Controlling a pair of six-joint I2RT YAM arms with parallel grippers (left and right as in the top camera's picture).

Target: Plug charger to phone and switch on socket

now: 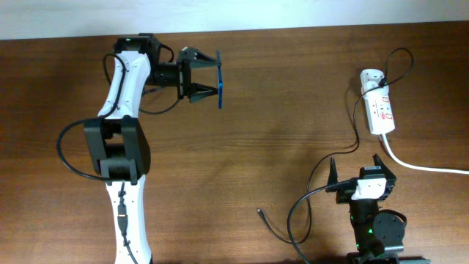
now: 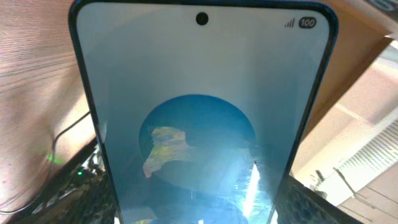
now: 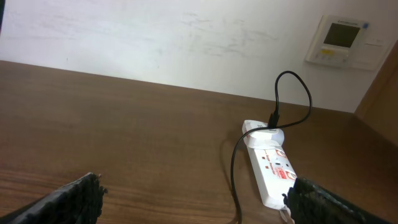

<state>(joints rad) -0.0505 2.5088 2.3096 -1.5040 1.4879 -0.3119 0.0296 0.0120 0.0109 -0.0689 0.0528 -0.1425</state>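
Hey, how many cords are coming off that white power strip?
2: the black charger cable from its far end, the thick white cord from its near end.

Phone (image 1: 219, 79): slim, blue lit screen, stands edge-on off the table far-left, clamped in left gripper (image 1: 214, 79). Socket (image 1: 379, 110): white strip with red markings, flat at far right; switch position unclear. Charger (image 1: 357, 136): adapter plugged into the socket, black cable trails to plug tip (image 1: 259, 213), loose on the table.

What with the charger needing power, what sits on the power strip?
A white adapter sits on the far end of the power strip, black cable looping from it. The outlet beneath is hidden.
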